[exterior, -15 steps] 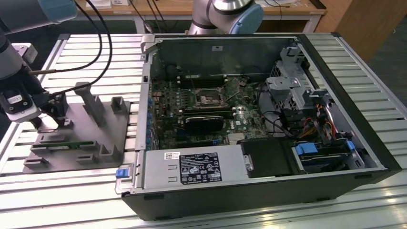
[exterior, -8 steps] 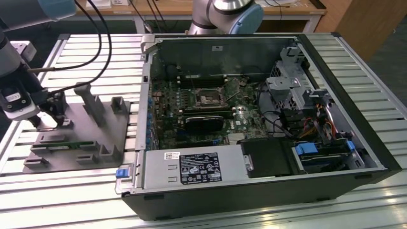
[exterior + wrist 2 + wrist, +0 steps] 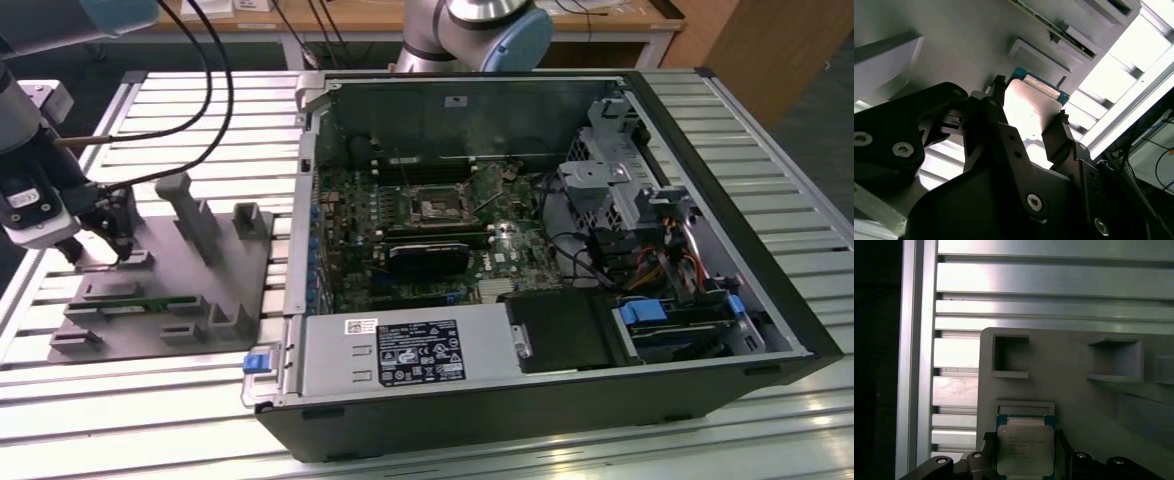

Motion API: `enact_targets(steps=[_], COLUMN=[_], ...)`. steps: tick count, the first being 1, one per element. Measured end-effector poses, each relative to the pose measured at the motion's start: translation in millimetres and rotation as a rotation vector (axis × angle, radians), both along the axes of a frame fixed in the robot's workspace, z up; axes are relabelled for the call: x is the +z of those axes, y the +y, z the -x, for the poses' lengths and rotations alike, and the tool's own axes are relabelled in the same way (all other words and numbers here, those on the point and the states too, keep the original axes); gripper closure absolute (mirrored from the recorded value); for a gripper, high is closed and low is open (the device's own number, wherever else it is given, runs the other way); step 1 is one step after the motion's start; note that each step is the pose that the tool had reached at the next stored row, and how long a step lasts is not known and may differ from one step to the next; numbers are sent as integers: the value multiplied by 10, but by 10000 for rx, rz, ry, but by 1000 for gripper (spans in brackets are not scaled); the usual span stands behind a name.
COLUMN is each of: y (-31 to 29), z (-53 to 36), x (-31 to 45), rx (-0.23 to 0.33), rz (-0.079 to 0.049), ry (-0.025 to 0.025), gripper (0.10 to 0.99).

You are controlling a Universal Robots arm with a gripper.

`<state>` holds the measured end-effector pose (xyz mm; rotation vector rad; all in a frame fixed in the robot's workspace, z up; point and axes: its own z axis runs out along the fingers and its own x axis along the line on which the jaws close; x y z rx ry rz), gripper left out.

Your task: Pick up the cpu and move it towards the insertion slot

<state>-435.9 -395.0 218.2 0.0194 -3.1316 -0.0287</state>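
Observation:
The cpu (image 3: 1022, 452), a flat square chip with a shiny metal top and a green rim, is held just above the grey plastic fixture (image 3: 1079, 405). My gripper (image 3: 1022, 442) straddles it, with a black finger against each side edge. In the second wrist view the cpu (image 3: 1030, 107) again sits between the two fingertips (image 3: 999, 85), low over the fixture. In the exterior view my gripper (image 3: 100, 245) hangs over the fixture (image 3: 160, 290) at the exterior view's left. The insertion slot (image 3: 438, 208), a silvery frame around a dark centre, is on the motherboard inside the open case.
The open computer case (image 3: 534, 380) lies on the slatted aluminium table (image 3: 120, 390), to the exterior view's right of the fixture. A green memory strip (image 3: 134, 300) rests on the fixture, which also has upright posts (image 3: 180, 205). Cables hang above my arm.

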Motion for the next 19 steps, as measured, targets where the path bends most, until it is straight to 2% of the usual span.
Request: enact_targets(steps=[19], y=[22], z=[0], x=[136], rx=[0], rz=[0], ry=[-1], gripper=[541])
